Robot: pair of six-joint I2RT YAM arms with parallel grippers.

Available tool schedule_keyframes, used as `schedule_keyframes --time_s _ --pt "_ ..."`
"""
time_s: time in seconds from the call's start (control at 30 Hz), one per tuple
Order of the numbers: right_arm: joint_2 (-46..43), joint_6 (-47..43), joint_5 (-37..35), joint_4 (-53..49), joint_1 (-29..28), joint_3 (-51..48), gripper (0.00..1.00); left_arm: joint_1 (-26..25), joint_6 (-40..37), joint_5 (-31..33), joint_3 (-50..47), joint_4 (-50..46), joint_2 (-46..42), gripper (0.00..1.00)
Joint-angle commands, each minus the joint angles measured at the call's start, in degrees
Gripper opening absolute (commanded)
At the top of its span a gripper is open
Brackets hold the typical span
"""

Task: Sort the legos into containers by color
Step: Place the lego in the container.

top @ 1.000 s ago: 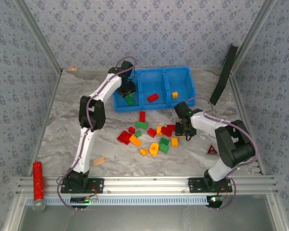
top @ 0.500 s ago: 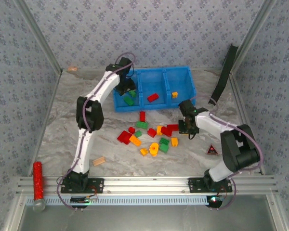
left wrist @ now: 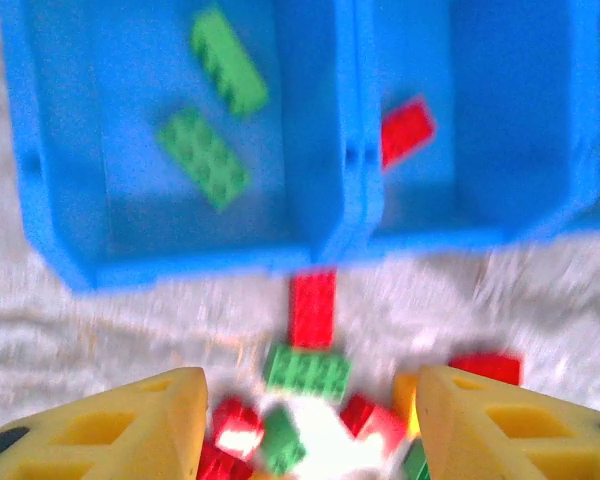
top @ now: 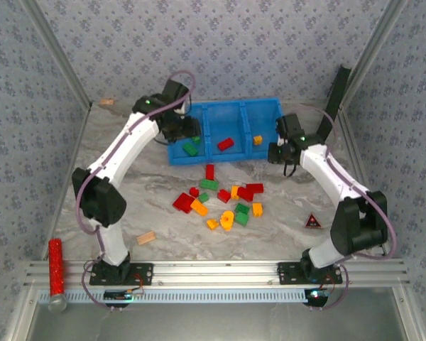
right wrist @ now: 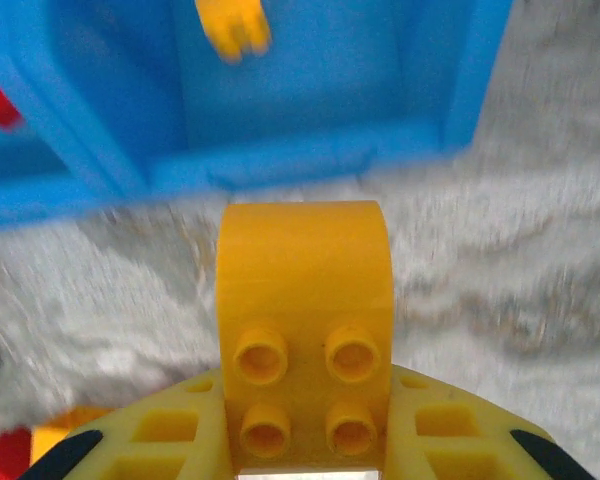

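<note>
Marbled tabletop [top: 121, 177], papered walls [top: 213, 50] — one short reach to the bin.
Right claw [right wrist: 305, 445] is clamped on a yellow-orange arch brick [right wrist: 302, 290], whose long axis points straight at the near wall of the blue tray [right wrist: 280, 165]. The right-hand compartment, with one yellow brick [right wrist: 233, 25] in it, lies just ahead and a touch left. Seen from above, this claw hangs just beside the tray's near right corner, and the other arm is close to the tray too. Left claw [left wrist: 310, 420] stands part open and empty at the left compartment, where two green bricks [left wrist: 205, 158] lie. Loose legos [top: 224, 202] sit mid-tabletop, well apart from either claw.
</note>
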State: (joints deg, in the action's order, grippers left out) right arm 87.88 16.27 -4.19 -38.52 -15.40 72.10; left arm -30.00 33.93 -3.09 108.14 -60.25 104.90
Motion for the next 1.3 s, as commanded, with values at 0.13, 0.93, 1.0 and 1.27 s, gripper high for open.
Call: schedule_keyframes --time_s 0.13,0.93,1.0,1.27 --pt "11.8 -7.7 -2.1 1.9 0.4 14.1 0.24 -7.4 10.2 1.4 -27.4 4.4 -12.6 0.58" --pt "35.0 -10.0 0.8 3.8 2.1 31.2 0.30 -22.6 36.3 -0.6 -49.3 14.7 -18.5 0.58" --pt "35.6 -9.9 1.1 3.8 2.2 31.3 0.34 -23.2 38.2 -0.9 -49.3 15.7 -17.9 0.58" --pt "35.2 -9.6 2.9 5.3 2.2 31.3 0.51 -24.1 40.5 -0.3 -47.6 15.0 -15.5 0.58"
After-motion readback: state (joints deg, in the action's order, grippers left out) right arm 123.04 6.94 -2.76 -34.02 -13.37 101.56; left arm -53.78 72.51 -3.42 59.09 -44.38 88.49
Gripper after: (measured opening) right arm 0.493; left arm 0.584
